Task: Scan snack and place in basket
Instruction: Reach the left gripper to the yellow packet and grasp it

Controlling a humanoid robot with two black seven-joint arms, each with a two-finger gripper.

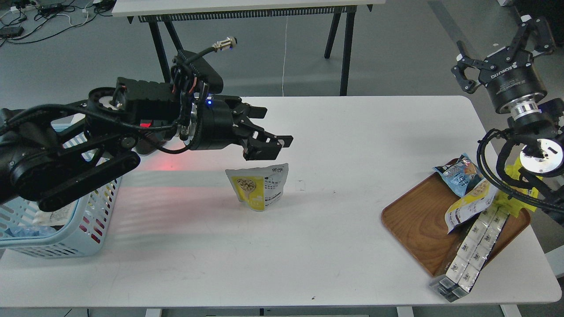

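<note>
The snack (pixel 259 188), a small pouch with a yellow lower part and a white-silver top, stands upright on the white table near its middle. My left gripper (pixel 276 130) hovers just above and slightly behind the pouch's top edge, its two fingers spread, holding nothing that I can see. The light blue slotted basket (pixel 75 240) sits at the table's left front corner, partly hidden by my left arm. My right gripper (pixel 500 50) is open and empty, raised high at the far right, well away from the pouch.
A brown wooden tray (pixel 418 220) at the right front holds a blue packet (pixel 458 174), a yellow-white pack (pixel 469 202) and a row of silver boxes (pixel 473 246). A red glow (pixel 167 165) lies on the table under my left arm. The basket holds some items.
</note>
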